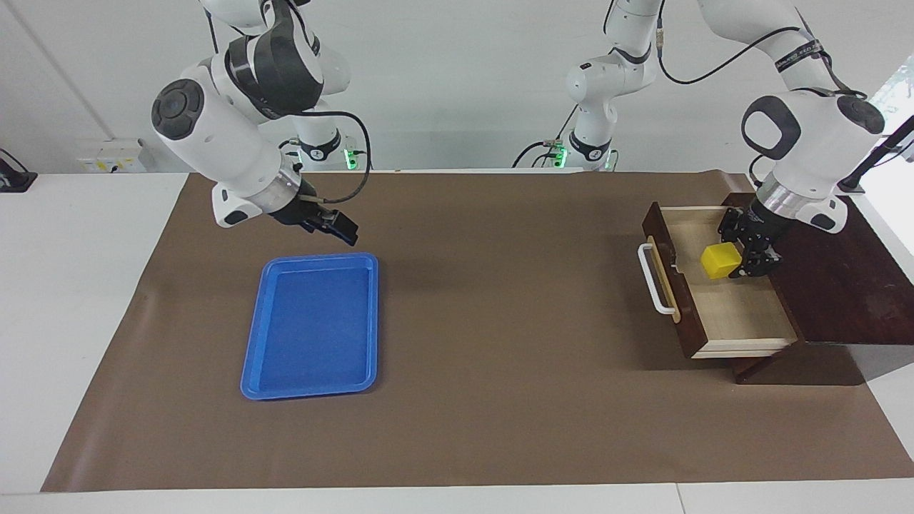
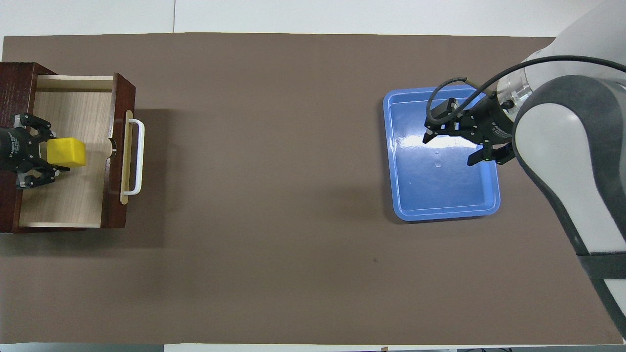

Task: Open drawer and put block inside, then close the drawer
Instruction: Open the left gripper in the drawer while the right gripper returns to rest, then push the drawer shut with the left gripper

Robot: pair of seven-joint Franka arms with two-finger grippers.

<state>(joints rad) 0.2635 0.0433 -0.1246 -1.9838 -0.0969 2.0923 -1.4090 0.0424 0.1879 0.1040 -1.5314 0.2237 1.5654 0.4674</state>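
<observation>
Yellow block [image 1: 720,260], one only, sits clamped in left end effector [image 1: 742,258] over the one open drawer [image 1: 735,314]. Right end effector [image 2: 452,142], fingers spread wide w/ nothing between, hangs over one blue tray [image 1: 311,325].

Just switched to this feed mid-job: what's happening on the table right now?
The left gripper is shut on the yellow block and holds it over the pale interior of the open drawer; the block is not yet released. The drawer is pulled out of its dark wooden box, white bar handle facing the middle of the table. The right gripper, open and empty, moves through the air by the blue tray.
</observation>
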